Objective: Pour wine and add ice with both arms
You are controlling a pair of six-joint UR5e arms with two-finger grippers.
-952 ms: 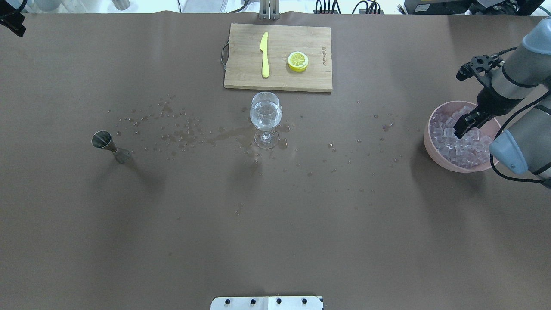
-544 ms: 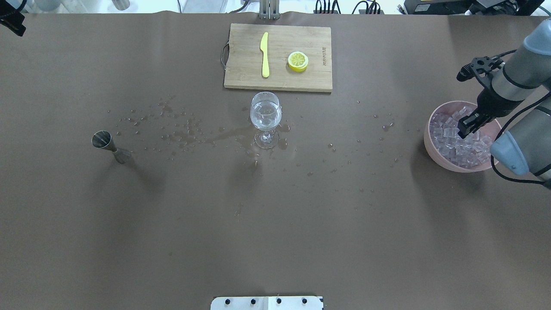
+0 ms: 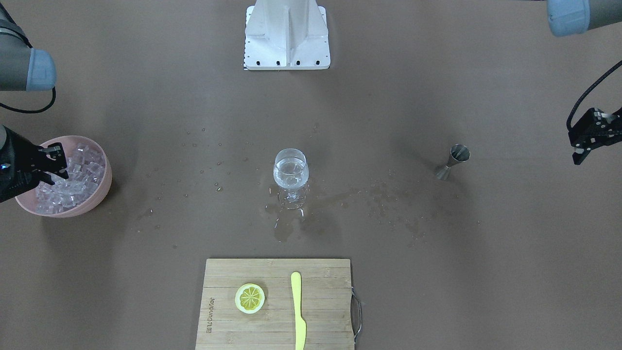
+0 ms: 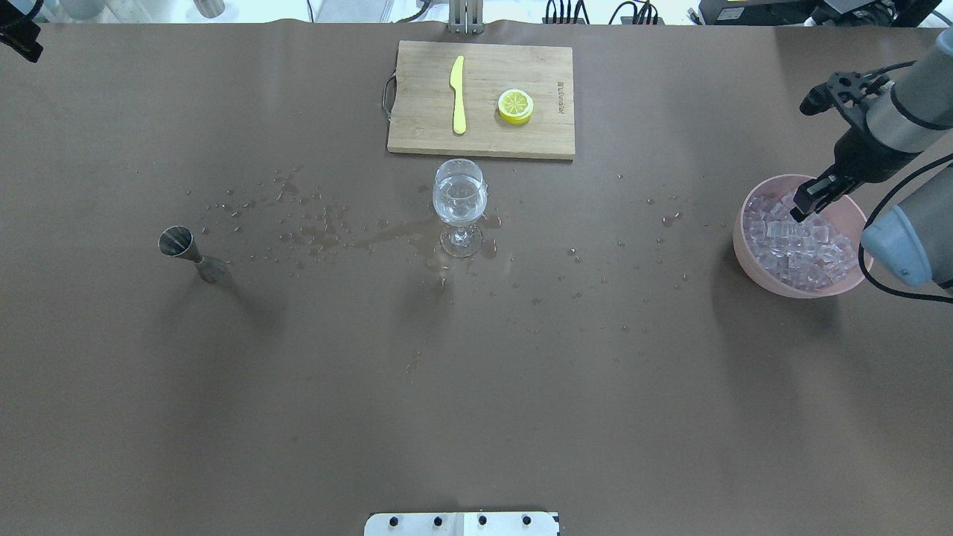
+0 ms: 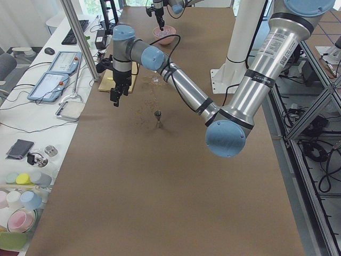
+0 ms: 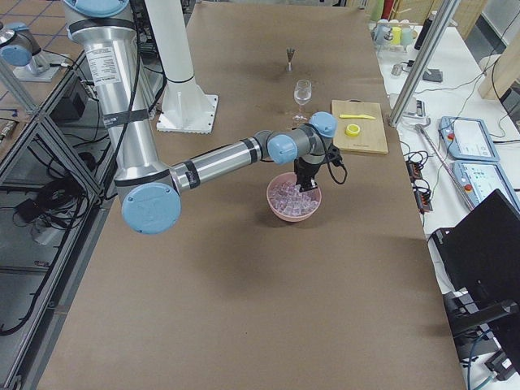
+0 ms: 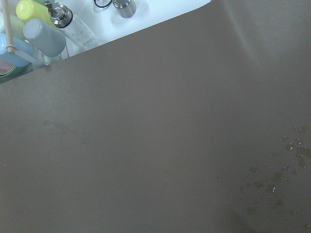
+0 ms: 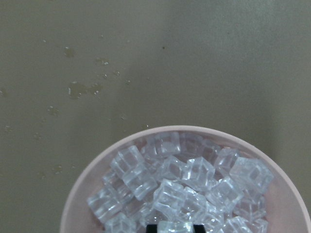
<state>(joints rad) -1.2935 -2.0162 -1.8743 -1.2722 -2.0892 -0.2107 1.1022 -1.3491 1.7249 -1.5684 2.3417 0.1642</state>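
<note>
A stemmed wine glass (image 4: 460, 201) stands mid-table with a little clear wine in it; it also shows in the front view (image 3: 291, 172). A pink bowl (image 4: 741, 231) at the right holds heaped clear ice (image 4: 797, 249). My right gripper (image 4: 800, 212) hangs just over the far part of the heap. In the right wrist view its fingertips (image 8: 154, 227) are shut on one ice cube (image 8: 174, 226). My left gripper (image 3: 580, 150) hovers far to the left over bare table, empty and seemingly open. A steel jigger (image 4: 179, 242) stands alone at the left.
A wooden cutting board (image 4: 521, 138) behind the glass carries a yellow knife (image 4: 458, 93) and a lemon slice (image 4: 515, 106). Spilled drops and a wet patch (image 4: 327, 231) lie between jigger and glass. The white base column (image 3: 286, 34) is at the near edge.
My right gripper has lifted out of the ice heap and shifted toward the bowl's far rim. The glass, jigger and left arm have hardly moved.
</note>
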